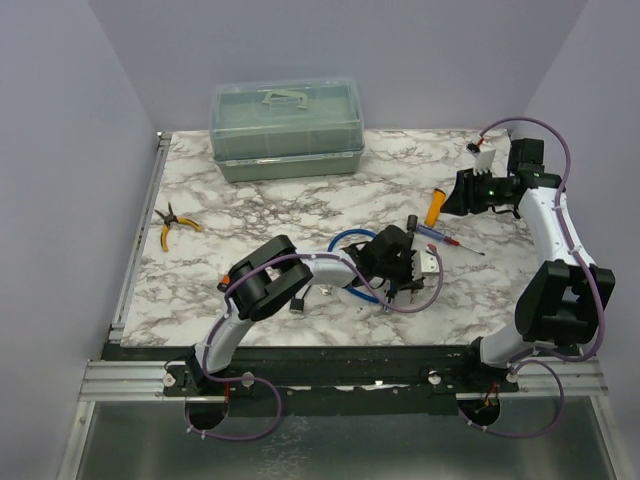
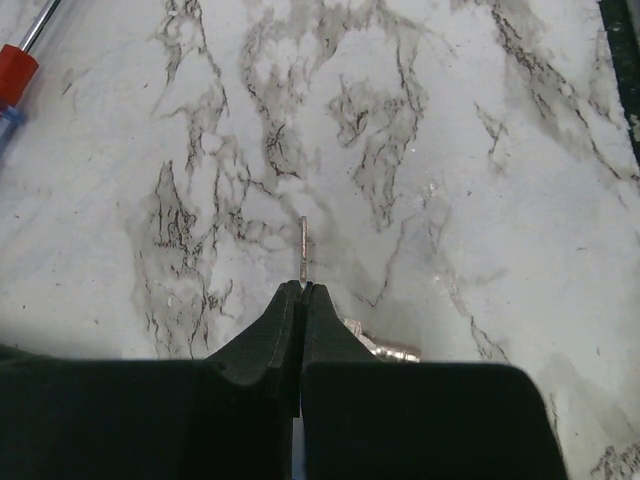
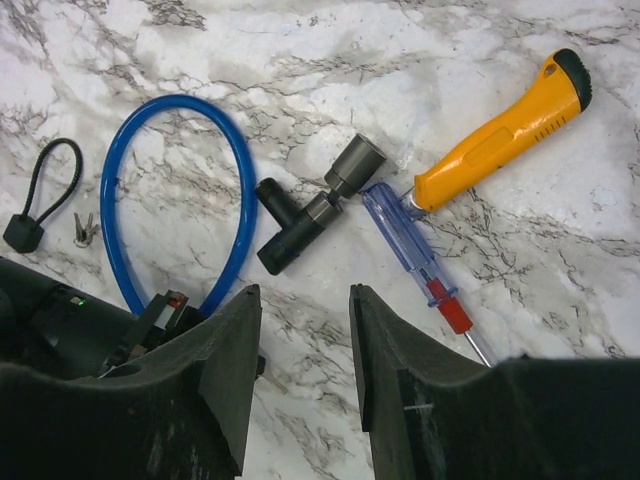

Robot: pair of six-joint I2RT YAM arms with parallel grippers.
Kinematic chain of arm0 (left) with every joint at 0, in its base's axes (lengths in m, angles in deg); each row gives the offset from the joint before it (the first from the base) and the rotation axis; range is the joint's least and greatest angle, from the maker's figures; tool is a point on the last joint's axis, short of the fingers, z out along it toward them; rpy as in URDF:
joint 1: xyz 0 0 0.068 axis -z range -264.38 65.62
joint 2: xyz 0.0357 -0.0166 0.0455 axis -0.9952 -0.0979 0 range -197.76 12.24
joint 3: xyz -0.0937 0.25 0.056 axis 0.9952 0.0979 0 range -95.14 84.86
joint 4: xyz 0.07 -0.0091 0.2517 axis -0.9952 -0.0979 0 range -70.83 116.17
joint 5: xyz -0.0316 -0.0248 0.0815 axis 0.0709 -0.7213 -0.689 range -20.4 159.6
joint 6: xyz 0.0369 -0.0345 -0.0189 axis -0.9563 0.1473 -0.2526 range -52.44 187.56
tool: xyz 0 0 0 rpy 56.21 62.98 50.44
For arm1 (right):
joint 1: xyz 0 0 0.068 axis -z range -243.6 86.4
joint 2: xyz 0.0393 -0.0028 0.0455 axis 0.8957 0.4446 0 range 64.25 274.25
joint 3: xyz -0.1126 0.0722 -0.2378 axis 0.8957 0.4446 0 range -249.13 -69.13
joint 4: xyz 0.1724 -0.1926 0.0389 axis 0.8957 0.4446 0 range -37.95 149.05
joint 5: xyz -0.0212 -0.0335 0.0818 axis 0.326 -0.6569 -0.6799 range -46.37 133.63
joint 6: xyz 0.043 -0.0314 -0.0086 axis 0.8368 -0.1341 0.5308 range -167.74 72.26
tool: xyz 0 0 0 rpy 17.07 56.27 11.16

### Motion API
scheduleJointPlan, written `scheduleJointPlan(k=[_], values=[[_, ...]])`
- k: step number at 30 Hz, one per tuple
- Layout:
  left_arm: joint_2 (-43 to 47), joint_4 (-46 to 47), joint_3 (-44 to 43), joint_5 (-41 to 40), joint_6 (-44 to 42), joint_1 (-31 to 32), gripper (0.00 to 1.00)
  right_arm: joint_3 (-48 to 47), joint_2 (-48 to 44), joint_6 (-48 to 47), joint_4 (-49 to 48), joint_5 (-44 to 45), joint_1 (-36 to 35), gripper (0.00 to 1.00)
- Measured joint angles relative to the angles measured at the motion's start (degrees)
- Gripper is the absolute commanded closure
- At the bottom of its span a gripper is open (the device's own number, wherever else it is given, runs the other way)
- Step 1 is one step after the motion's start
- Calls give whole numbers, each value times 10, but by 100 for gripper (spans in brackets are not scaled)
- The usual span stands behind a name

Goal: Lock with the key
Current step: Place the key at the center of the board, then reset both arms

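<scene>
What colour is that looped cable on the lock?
The cable is blue; the right wrist view shows it best.

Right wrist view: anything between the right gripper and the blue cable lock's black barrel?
Nothing visible. The black lock barrel lies on the bare marble tabletop ahead of the right gripper, jaws open. A clear blue-handled screwdriver lies beside its round end, not between.

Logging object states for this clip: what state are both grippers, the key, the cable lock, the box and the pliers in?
left gripper: shut on key
key: pinched, blade sticking out past the fingertips
right gripper: open, empty
cable lock: cable ends hidden, cannot tell if locked
toolbox: lid closed
pliers: handles spread
</scene>
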Motion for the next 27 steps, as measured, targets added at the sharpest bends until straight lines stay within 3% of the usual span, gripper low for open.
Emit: scheduleJointPlan(k=[3, 11, 18, 21, 27], values=[[-10, 1, -9, -7, 0, 0, 87, 2, -1, 2, 0, -2, 0, 53], [-9, -2, -35, -8, -1, -3, 45, 2, -1, 9, 0, -6, 1, 49], [58, -85, -33, 11, 28, -8, 7, -5, -1, 15, 1, -25, 1, 45], [122, -116, -23, 31, 60, -25, 1, -23, -1, 18, 3, -47, 2, 41], [249, -157, 22, 45, 123, -120, 1, -55, -1, 37, 1, -98, 3, 32]])
